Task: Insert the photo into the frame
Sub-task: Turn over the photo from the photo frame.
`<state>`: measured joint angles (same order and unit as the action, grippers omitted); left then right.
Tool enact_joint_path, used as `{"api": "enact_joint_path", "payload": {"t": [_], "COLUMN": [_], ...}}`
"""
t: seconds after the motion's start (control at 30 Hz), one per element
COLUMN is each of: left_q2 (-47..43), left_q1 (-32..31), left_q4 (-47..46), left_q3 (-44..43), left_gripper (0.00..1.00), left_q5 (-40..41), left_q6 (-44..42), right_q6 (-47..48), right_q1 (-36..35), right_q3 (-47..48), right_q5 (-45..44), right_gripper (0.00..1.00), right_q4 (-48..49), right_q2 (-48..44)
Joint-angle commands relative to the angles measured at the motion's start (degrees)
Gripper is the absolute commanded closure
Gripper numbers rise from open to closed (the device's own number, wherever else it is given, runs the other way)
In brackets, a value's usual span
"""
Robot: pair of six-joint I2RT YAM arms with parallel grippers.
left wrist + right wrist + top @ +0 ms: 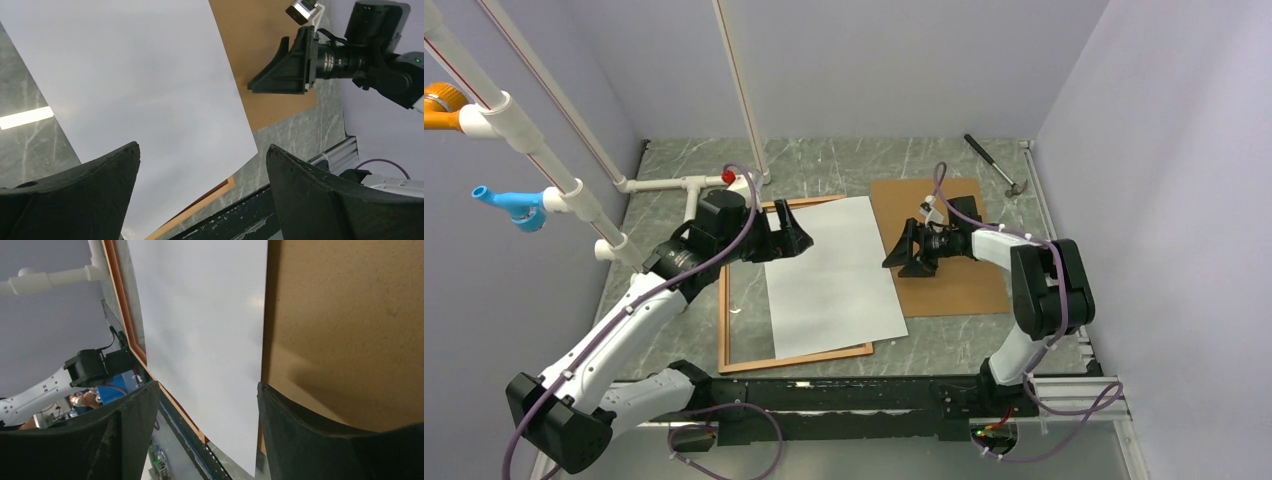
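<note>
Alignment: photo (839, 275) lies skewed across frame (723, 320), left gripper (796, 232) and right gripper (897, 247) both gaping empty; next, we judge, it needs nudging left, squarely inside.

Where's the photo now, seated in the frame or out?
Out. The photo lies white side up, skewed across the frame, its right edge over the brown board.

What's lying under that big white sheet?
The wooden frame: its left and near rails show; the photo covers its right rail and seemingly the brown backing board's edge.
</note>
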<state>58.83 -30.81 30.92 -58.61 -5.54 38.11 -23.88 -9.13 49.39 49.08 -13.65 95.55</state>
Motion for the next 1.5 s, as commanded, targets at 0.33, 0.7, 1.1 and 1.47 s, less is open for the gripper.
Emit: {"api": "enact_joint_path", "payload": {"t": [0.33,0.7,1.1,1.47], "left_q2": [-0.12,0.20,-0.02,-0.53], "left_q1": [0.28,0.29,0.25,0.24], "left_q4": [-3.82,-3.69,-3.65,-2.65], "left_q3": [0.66,0.78,0.91,0.78], "left_gripper": [0.00,0.01,0.00,0.01], "left_q5": [-3.11,-3.40,-3.51,-2.72], "left_q6": [-1.10,-1.23,-1.18,-1.77], "right_q6": [-0.50,-5.75,-11.43,-12.35], "right_q1": [0.51,0.21,-3.36,-7.97], "right_q3": [1.34,0.42,-0.21,2.35], "right_q5": [4.74,13.47,15.78,12.04], "right_gripper": [0.31,0.37,0.57,0.68], "right_q4": [10.68,20.48,26.22,25.09], "right_q2": [10.28,12.81,9.75,11.50]}}
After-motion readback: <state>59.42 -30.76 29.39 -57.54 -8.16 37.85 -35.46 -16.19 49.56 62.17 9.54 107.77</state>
